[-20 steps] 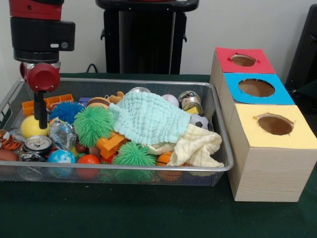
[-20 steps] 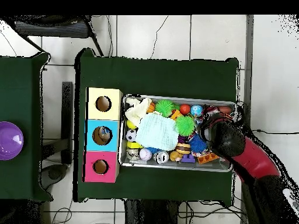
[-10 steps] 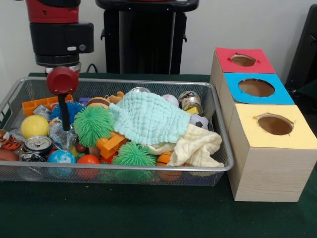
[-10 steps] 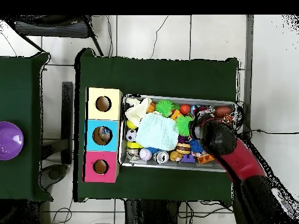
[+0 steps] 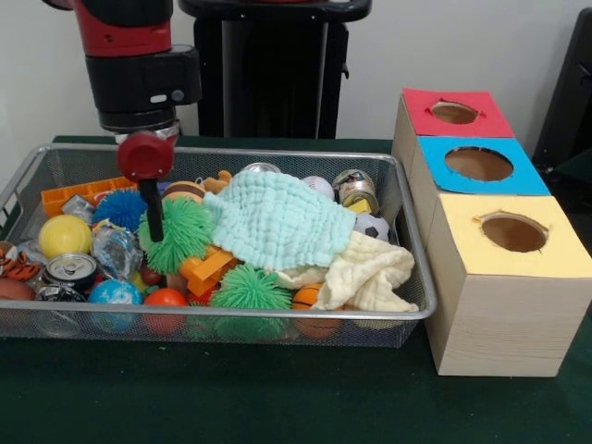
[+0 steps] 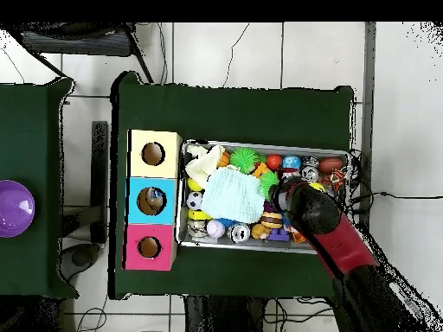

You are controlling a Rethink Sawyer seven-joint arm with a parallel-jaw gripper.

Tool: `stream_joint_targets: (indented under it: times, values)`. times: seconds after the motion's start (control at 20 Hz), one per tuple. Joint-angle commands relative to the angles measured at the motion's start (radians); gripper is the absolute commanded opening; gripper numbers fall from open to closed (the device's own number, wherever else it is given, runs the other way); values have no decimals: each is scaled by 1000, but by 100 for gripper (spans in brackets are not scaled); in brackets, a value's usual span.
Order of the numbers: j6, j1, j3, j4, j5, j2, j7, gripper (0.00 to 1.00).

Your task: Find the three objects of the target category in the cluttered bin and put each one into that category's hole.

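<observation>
A wire bin holds a heap of toys. Among them are a big green spiky ball, a second green one, a blue spiky ball, a yellow ball, a soda can, a tin can and orange blocks. A mint cloth and a cream cloth cover the middle and right. My gripper hangs down at the left edge of the big green spiky ball. From overhead, the gripper is over the bin's middle part.
Three wooden boxes with round holes stand beside the bin, lidded red, blue and yellow. From overhead the yellow box sits farthest from the robot's base. A purple bowl rests on a separate table.
The arm has swept rightward in the front view, from above the yellow ball past the blue spiky ball to the big green spiky ball. The toys have not shifted.
</observation>
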Motion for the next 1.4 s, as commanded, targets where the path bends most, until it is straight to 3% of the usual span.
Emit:
stream_joint_targets:
  times: [0.05,0.25,0.6,0.95,1.4]
  values:
    - [-52,-33,27,62,59,62,226,100]
    - [-98,-65,33,64,38,72,213,100]
    - [-144,-57,21,51,34,59,217,100]
    - [-12,41,-74,29,87,-29,216,100]
    - [-25,49,-75,23,106,-24,206,100]
